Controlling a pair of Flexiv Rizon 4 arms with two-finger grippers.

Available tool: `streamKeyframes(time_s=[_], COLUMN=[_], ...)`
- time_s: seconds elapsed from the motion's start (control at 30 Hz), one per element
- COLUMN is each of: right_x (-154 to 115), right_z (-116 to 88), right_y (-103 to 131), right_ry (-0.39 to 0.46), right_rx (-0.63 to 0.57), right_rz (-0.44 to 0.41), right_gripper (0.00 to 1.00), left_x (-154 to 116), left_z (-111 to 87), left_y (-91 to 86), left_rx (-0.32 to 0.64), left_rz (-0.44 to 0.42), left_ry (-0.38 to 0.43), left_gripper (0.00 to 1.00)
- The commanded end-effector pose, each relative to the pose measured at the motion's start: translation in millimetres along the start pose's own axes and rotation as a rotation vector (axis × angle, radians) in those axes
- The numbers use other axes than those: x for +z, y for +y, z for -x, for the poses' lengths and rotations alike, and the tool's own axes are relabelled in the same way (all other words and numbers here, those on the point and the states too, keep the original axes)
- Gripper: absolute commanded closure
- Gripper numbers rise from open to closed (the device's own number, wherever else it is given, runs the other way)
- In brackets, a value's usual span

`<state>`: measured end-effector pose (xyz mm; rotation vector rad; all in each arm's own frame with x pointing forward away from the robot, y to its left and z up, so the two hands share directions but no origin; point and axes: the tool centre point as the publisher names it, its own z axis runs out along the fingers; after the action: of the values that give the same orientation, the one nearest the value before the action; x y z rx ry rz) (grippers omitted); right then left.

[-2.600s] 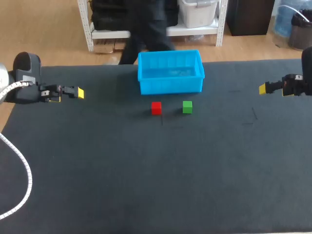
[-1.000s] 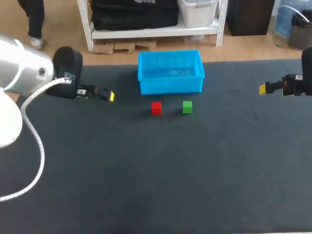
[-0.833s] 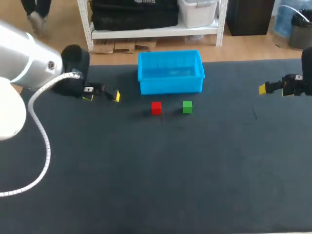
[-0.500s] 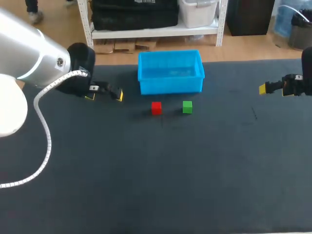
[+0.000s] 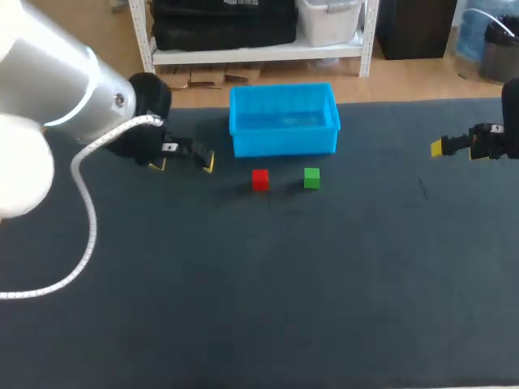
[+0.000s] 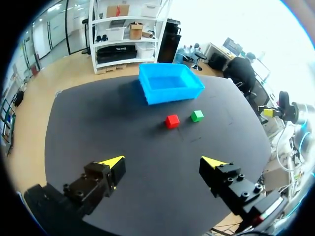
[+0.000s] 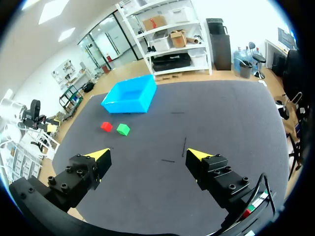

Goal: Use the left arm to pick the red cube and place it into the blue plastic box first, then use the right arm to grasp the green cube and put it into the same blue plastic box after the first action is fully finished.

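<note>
Small red cube (image 5: 259,179) is sitting on the dark table mat (image 5: 243,308), just in front of the open blue plastic box (image 5: 284,144), not touching it. Small green cube (image 5: 312,178) is lying near it, on its right. Left gripper (image 6: 163,162) is hanging over the mat left of the red cube, fingers spread wide, gripping nothing. Right gripper (image 7: 147,155) is sitting well apart near the table's right edge, likewise spread wide.

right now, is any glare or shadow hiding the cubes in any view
Head view: red cube and green cube evenly lit, no glare. Left wrist view: both clear, soft shadow beside the blue box. Right wrist view: both plainly lit on the dark table.
</note>
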<state>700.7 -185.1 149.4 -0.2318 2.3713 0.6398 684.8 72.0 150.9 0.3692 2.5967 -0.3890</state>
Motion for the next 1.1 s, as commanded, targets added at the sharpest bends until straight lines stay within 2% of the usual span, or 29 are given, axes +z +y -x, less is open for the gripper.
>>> streamKeyframes(time_s=[0.03,0.13,0.17,0.23,0.33,0.47,0.83,1.1], right_x=[0.2,0.2,0.2,0.2,0.2,0.2,0.2,0.2], right_z=[0.0,0.0,0.0,0.0,0.0,0.0,0.0,0.0], right_y=[-0.5,-0.5,-0.5,-0.5,-0.5,-0.5,-0.5,-0.5], right_ry=[0.001,0.001,0.001,0.001,0.001,0.001,0.001,0.001], right_rx=[-0.001,-0.001,-0.001,-0.001,-0.001,-0.001,-0.001,-0.001], right_rz=[0.001,0.001,0.001,0.001,0.001,0.001,0.001,0.001], right_gripper=[0.00,0.00,0.00,0.00,0.00,0.00,0.00,0.00], left_x=[25.3,33.8,38.2,46.2,55.9,66.2,92.3,120.9], left_z=[26.7,31.6,32.9,35.7,36.3,37.0,47.2,50.0], left_y=[-16.6,-27.4,-30.1,-32.9,-36.9,-39.3,-38.8,-46.3], left_rx=[-0.029,-0.041,-0.042,-0.067,-0.078,-0.100,-0.123,-0.130], left_rz=[0.066,0.097,0.139,0.164,0.238,0.283,0.322,0.331], left_ry=[0.082,0.119,0.125,0.160,0.166,0.185,0.236,0.283], left_gripper=[0.00,0.00,0.00,0.00,0.00,0.00,0.00,0.00])
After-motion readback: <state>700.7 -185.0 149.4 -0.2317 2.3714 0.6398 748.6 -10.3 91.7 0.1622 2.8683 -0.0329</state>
